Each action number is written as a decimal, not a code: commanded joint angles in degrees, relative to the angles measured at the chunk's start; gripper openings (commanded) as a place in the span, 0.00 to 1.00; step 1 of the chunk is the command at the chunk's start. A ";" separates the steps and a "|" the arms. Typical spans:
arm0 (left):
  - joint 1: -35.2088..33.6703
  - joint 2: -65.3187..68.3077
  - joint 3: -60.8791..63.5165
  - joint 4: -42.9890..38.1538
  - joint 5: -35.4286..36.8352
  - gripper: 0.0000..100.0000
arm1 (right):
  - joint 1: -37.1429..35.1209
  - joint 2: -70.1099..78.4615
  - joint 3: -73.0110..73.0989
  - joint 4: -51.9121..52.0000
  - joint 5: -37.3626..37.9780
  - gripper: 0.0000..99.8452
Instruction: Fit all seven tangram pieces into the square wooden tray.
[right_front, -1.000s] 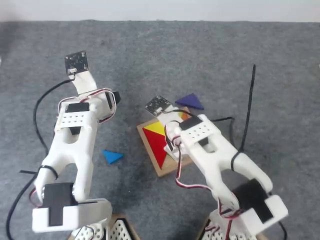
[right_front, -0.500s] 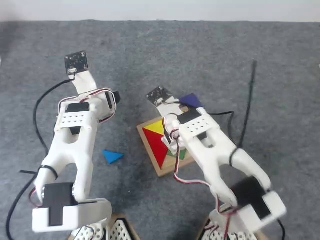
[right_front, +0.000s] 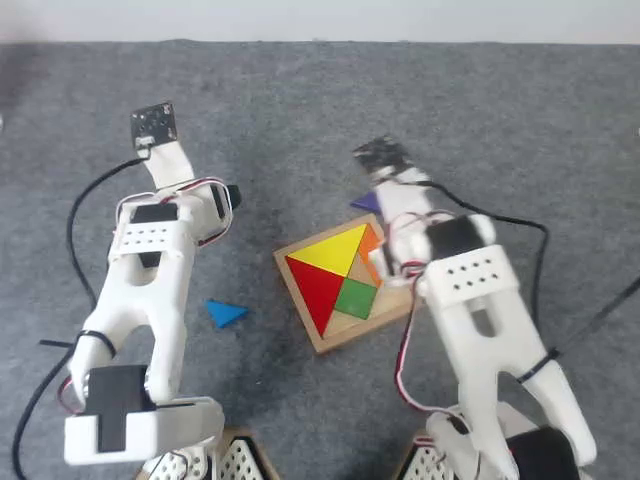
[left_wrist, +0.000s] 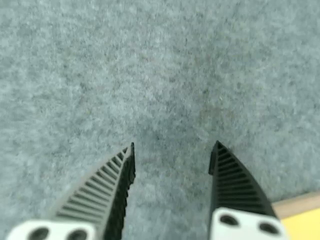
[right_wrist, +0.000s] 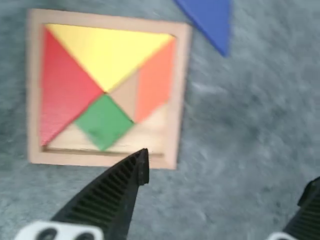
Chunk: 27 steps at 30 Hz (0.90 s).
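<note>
The square wooden tray (right_front: 360, 333) lies mid-table and holds a yellow triangle (right_front: 330, 255), a red triangle (right_front: 315, 290), a green square (right_front: 355, 298) and an orange piece (right_front: 372, 240). Bare wood shows between them. A dark blue triangle (right_front: 366, 202) lies on the carpet just beyond the tray, partly under the right arm (right_front: 460, 270). A small light blue triangle (right_front: 225, 313) lies left of the tray. My right gripper (right_wrist: 227, 180) is open beside the tray (right_wrist: 182, 100), with the dark blue triangle (right_wrist: 210, 17) past it. My left gripper (left_wrist: 175, 146) is open over bare carpet.
Grey carpet covers the table. The left arm (right_front: 150, 270) stands left of the tray, and a tray corner (left_wrist: 300, 210) shows by its finger. Black cables trail near both arms. Open carpet lies at the back and far right.
The right arm has swung right and back off the tray, uncovering the pieces in it. The left arm has kept still.
</note>
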 joint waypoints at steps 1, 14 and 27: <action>0.00 -2.64 -5.93 6.68 -3.78 0.24 | 4.18 -2.51 3.25 -2.42 1.85 0.46; -5.45 -2.64 -15.08 42.46 -31.21 0.24 | 5.05 -2.42 19.60 -16.13 2.02 0.46; 1.05 -2.64 -4.00 43.78 -62.51 0.25 | 4.97 -2.42 20.40 -16.40 1.93 0.46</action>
